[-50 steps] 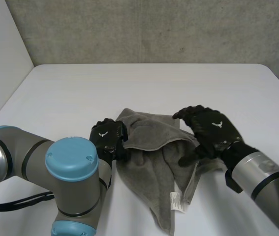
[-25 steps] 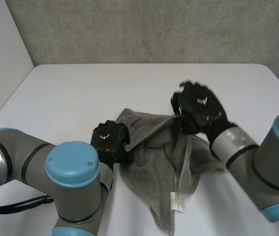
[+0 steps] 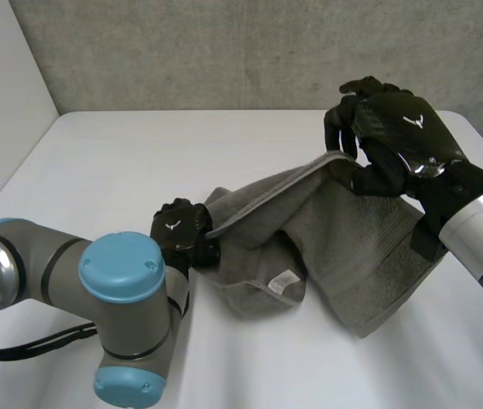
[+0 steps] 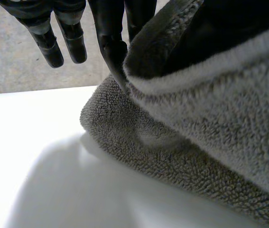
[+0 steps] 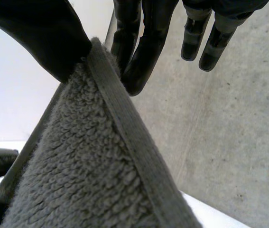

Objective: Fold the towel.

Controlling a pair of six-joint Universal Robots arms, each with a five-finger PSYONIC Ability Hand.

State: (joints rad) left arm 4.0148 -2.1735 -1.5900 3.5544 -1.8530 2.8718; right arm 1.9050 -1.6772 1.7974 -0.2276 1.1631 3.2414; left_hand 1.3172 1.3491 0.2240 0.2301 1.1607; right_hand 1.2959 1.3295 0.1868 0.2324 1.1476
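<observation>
Mid-air | right hand (image 3: 403, 141) pinches towel (image 3: 352, 230) hem | left hand (image 3: 180, 237) low, gripping edge

The counter (image 3: 122, 162) lies bare along its far side and its left part, open to any pass. Across the middle the towel (image 3: 352, 247) bars the way, its hem stretched from the left robot hand (image 3: 180, 239) up to the raised right robot hand (image 3: 399, 136), both pinching it

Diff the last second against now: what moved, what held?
The right hand rose toward the far right of the table, pinching an edge of the towel and drawing it out taut; the label shifted toward the left hand. The left hand stayed put, gripping the towel's other end.
</observation>
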